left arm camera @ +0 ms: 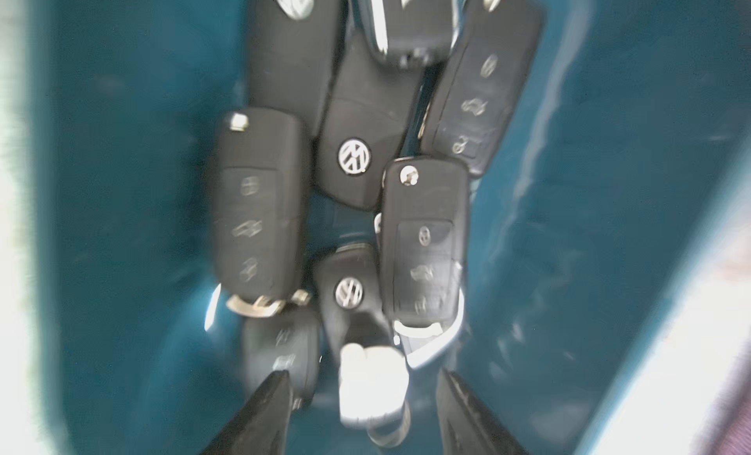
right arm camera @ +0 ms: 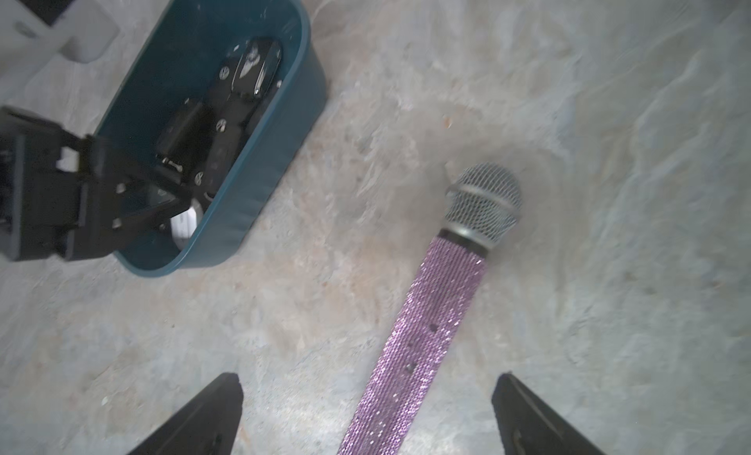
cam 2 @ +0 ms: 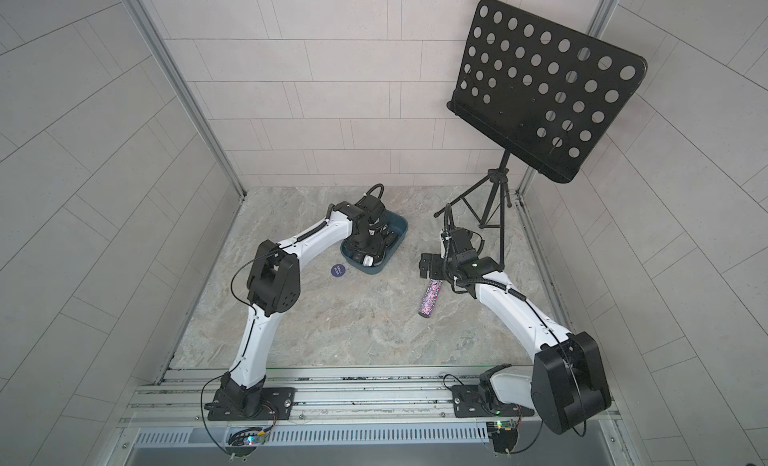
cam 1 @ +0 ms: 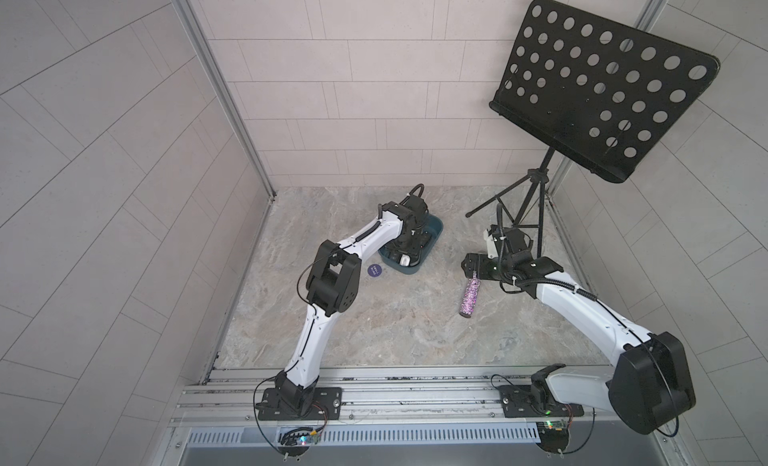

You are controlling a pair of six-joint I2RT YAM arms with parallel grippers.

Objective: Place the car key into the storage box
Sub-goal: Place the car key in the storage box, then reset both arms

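The storage box (cam 1: 436,227) (cam 2: 401,232) is a dark teal tub on the marble table, and several black key fobs (left arm camera: 260,201) lie in it. My left gripper (left arm camera: 363,378) (cam 1: 409,251) reaches down into the box's near end. Its jaws are open. A white car key (left arm camera: 372,382) (cam 1: 404,260) lies on the box floor between the fingers, with a gap on each side. My right gripper (right arm camera: 367,378) (cam 1: 471,268) hangs open over the table to the right of the box (right arm camera: 284,128), above a microphone's handle.
A glittery purple microphone (cam 1: 469,297) (right arm camera: 447,294) lies under the right gripper. A small round purple disc (cam 1: 375,271) sits just left of the box. A black music stand (cam 1: 602,89) rises at the back right on tripod legs (cam 1: 519,206).
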